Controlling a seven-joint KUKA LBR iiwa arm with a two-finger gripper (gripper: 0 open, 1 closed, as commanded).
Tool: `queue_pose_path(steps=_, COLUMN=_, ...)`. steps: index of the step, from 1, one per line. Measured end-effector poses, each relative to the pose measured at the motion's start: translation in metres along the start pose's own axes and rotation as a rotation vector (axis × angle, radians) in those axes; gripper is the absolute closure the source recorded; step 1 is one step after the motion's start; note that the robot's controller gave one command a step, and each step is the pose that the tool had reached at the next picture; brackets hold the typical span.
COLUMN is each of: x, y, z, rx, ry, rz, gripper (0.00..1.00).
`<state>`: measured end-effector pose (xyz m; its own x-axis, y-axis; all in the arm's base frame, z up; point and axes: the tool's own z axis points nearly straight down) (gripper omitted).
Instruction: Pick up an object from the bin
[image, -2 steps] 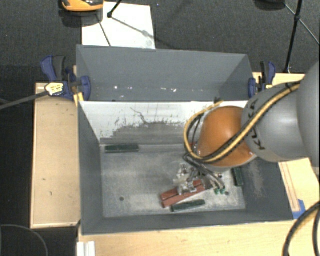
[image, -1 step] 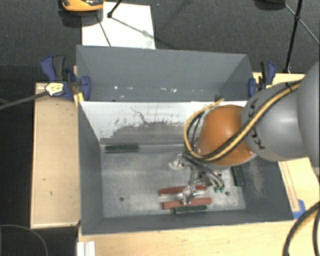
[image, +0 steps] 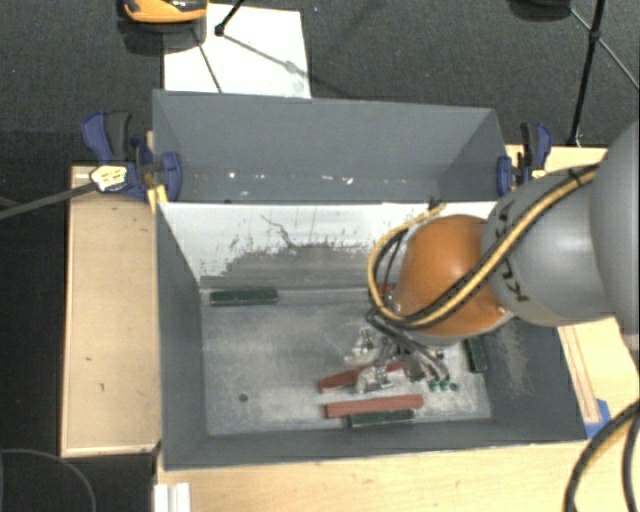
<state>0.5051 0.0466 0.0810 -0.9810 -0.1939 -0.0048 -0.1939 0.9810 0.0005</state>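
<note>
The gripper (image: 378, 366), its grip impossible to tell, hangs low over a short, flat reddish-brown bar (image: 338, 381) lying left to right, its left end jutting past the gripper, while a longer brown bar (image: 372, 405) and a dark green strip (image: 382, 420) lie parallel just frontward of the gripper in the scuffed grey metal bin (image: 270, 370).

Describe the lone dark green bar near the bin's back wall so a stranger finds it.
Start at the grey metal bin and look left along its back wall's foot. A dark green bar lies there alone; the other bars, reddish-brown and green, crowd the gripper.
</note>
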Motion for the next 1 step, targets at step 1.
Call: queue_pose_path(steps=1, x=0.0, y=0.0, z=0.0, rx=0.0, ry=0.0, rz=0.0, gripper=1.0)
